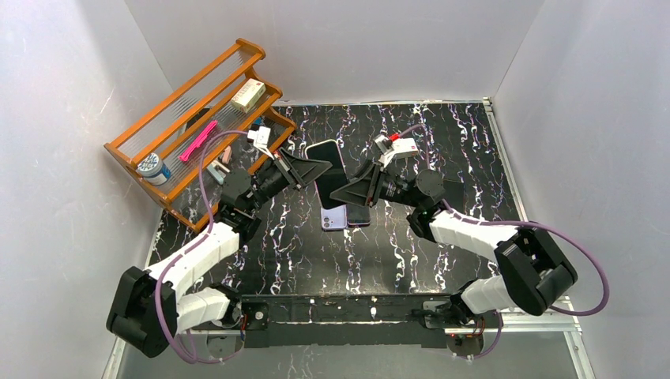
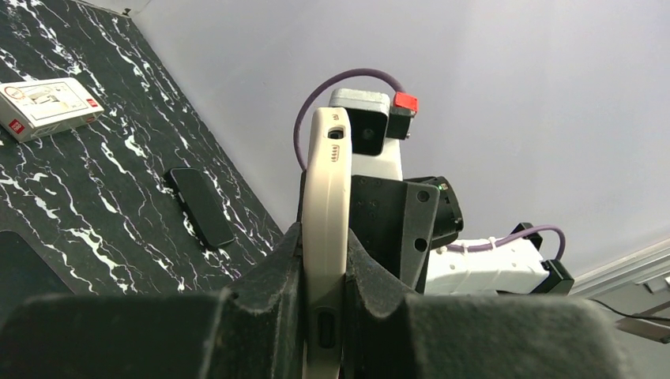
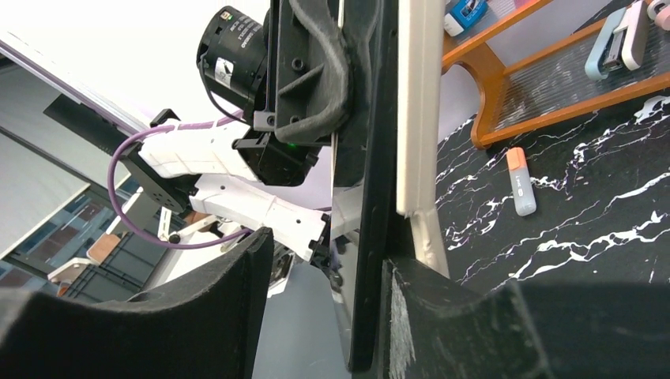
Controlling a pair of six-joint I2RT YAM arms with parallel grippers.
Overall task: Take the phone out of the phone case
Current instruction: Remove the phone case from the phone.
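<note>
Above the table (image 1: 276, 245), the left gripper (image 2: 324, 272) is clamped tight on the edge of the cream phone case (image 2: 328, 197). The right gripper (image 3: 328, 268) gapes partly, one finger against the dark phone (image 3: 371, 158), where a case corner stands peeled away. Beneath lie a purple phone (image 1: 335, 217) and a dark one (image 1: 359, 213); the wooden rack (image 1: 126, 150) holds a box (image 1: 247, 93), pink tool (image 1: 197, 140) and jar (image 1: 152, 167).

The case (image 2: 328, 213) is cream, the phone (image 3: 367, 197) black; the left gripper (image 1: 322, 166) has black fingers (image 2: 261, 316). Under them the table (image 1: 466, 134) is black, veined white; beside them the rack (image 1: 251, 49) is orange.
</note>
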